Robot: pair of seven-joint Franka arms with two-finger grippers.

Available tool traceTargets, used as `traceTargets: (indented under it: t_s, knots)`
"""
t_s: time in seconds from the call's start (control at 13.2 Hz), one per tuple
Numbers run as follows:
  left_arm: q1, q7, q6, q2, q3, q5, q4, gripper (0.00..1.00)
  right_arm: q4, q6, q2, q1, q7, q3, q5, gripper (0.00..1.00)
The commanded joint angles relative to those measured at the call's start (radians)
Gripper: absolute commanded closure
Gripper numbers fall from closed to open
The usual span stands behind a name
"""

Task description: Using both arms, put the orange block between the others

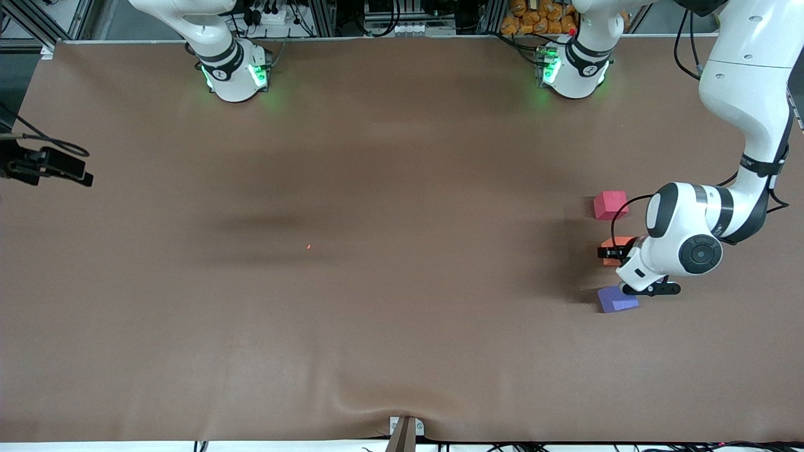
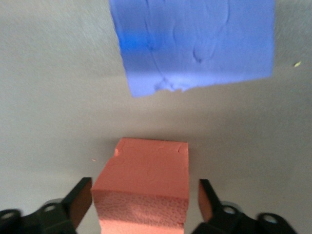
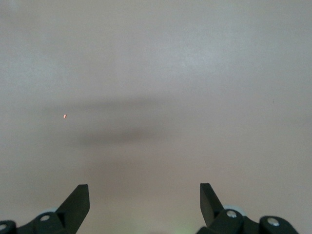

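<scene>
The orange block (image 2: pixel 144 187), judged light, soft foam best taken by its flat sides, is shown on the surface (image 1: pixel 377 282) between the pinkish-red cube (image 1: pixel 610 204) and purple cube (image 1: pixel 617 299), flanked untouched by the released left gripper (image 2: pixel 145 202); the right gripper (image 3: pixel 145 202) is also spread, empty.

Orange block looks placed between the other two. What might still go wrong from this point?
1. The left gripper is open but its fingers stand close on both sides of the orange block; a skewed retreat might drag it out of line.
2. The purple cube lies right beside the left arm's wrist and may get knocked.
3. The pinkish-red cube looks safe; the right gripper waits open over bare table.
</scene>
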Motion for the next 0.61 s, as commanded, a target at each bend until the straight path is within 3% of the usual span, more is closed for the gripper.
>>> traceTargets:
  t_s: [0.0, 0.3, 0.53]
  knots:
    - [0.007, -0.012, -0.038, -0.096, -0.019, 0.019, 0.0, 0.0, -0.069, 0.016, -0.056, 0.008, 0.015, -0.001, -0.013, 0.0]
    - [0.009, -0.003, -0.055, -0.231, -0.022, 0.011, 0.003, 0.0, -0.061, 0.025, -0.051, 0.01, 0.012, 0.0, -0.031, 0.0]
    - [0.013, 0.011, -0.088, -0.284, -0.013, -0.047, 0.042, 0.0, -0.044, 0.03, -0.051, 0.037, 0.014, 0.002, -0.109, 0.0]
